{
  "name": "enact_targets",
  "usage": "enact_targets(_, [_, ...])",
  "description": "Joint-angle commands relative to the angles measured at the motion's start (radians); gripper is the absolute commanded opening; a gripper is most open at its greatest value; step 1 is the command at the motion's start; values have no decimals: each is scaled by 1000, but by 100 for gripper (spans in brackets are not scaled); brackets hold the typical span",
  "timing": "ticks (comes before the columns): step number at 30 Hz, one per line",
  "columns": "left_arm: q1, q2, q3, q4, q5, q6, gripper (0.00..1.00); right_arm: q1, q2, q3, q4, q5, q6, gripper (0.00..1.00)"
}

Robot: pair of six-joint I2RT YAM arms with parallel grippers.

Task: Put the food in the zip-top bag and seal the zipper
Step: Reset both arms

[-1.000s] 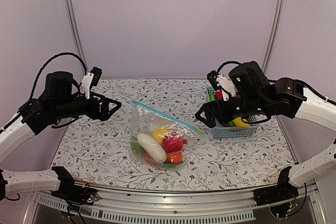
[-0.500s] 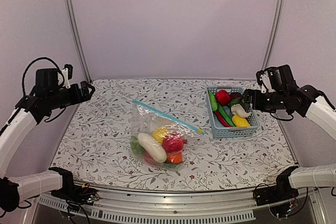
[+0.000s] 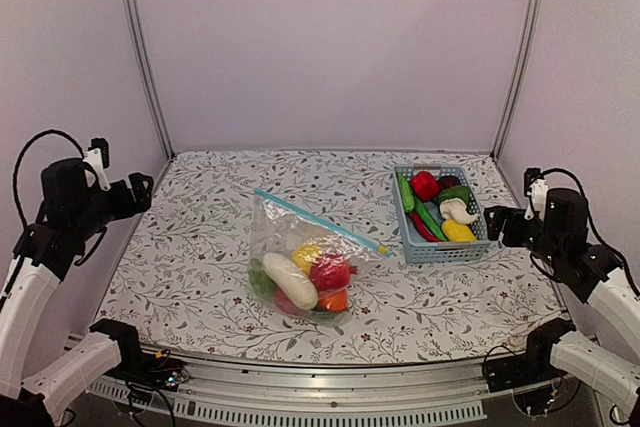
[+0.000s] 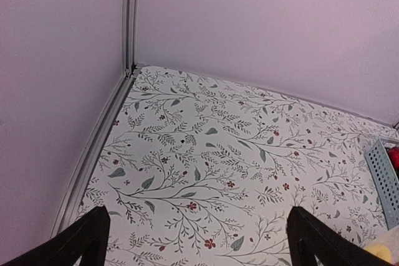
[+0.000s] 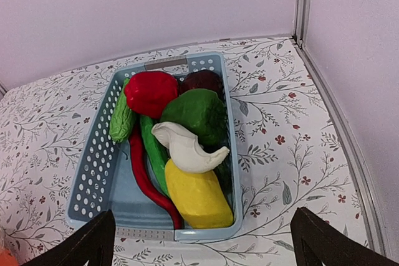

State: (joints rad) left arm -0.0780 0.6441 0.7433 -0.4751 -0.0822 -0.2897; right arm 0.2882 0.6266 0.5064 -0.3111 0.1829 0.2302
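Food (image 3: 316, 273) sits inside the zip-top bag (image 3: 272, 237), which lies in the middle of the table (image 3: 190, 257). Through the clear plastic you can see a white radish (image 3: 289, 281), a red tomato (image 3: 329, 273), a yellow lemon (image 3: 304, 255), an orange (image 3: 334, 300) and something green (image 3: 259, 282), all bunched at the near end of the bag. The zipper (image 3: 318, 220) is a thin blue strip that runs straight along the bag's far edge. Near its right end stands a blue basket (image 3: 445, 252) with more food in it: red, green, white and yellow pieces. The left gripper (image 3: 138, 190) hangs over the table's left edge, well apart from the bag, fingers spread wide with nothing in them. The right gripper (image 3: 497, 225) hangs by the basket's right side, fingers also wide apart and holding nothing.
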Motion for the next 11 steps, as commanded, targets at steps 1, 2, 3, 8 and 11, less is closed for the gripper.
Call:
enact_targets(1, [-12,-38,-26,46,-58,19,100,-4,-72,-90,182,73,-45,99])
enact_targets(2, [-17,-36,-24,44,-61,16,100,-3,-85,-99,188,75,-42,99])
enact_targets(3, [-22,-32,-21,40,-69,17,100,-3,-92,-107,191,81,-41,99])
enact_targets(8, [-40,-6,-2,15,-87,38,99,-2,-112,-121,191,73,-37,99])
enact_targets(11, [-46,-6,3,17,-87,20,99,-3,-111,-117,188,75,-32,99])
